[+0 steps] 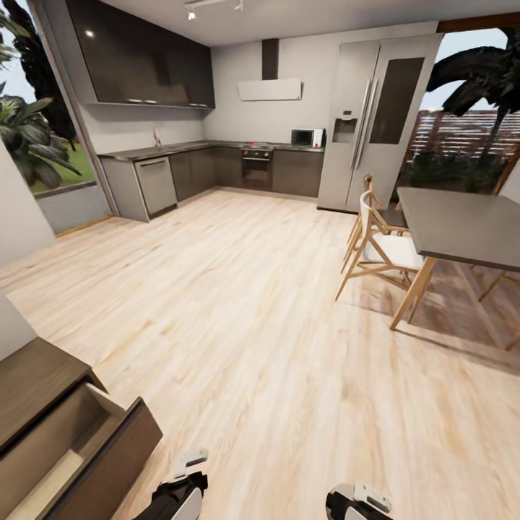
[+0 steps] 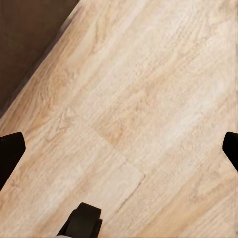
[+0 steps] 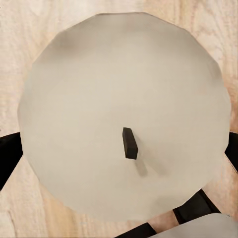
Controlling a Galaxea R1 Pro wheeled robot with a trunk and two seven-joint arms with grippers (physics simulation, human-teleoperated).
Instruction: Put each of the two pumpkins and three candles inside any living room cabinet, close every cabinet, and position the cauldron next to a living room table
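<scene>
A pale grey-white candle (image 3: 99,84) with a short dark wick sits between the black fingers (image 3: 9,156) of my right gripper (image 3: 119,148), which is shut on it above the wooden floor. My left gripper (image 2: 119,148) is open, fingers far apart, with only floor planks between them. The dark brown cabinet (image 1: 36,383) stands at the lower left of the head view with one drawer (image 1: 79,448) pulled out, its pale beige inside bare where it shows. A dark edge of the cabinet (image 2: 25,39) also appears in the left wrist view. Pumpkins, cauldron and coffee table are out of view.
Light wooden floor (image 1: 253,310) stretches ahead to a grey kitchen (image 1: 217,166) and a tall fridge (image 1: 368,123). A dining table (image 1: 462,224) with wooden chairs (image 1: 379,249) stands at the right. My left arm (image 1: 177,495) and right arm (image 1: 357,504) show at the bottom edge.
</scene>
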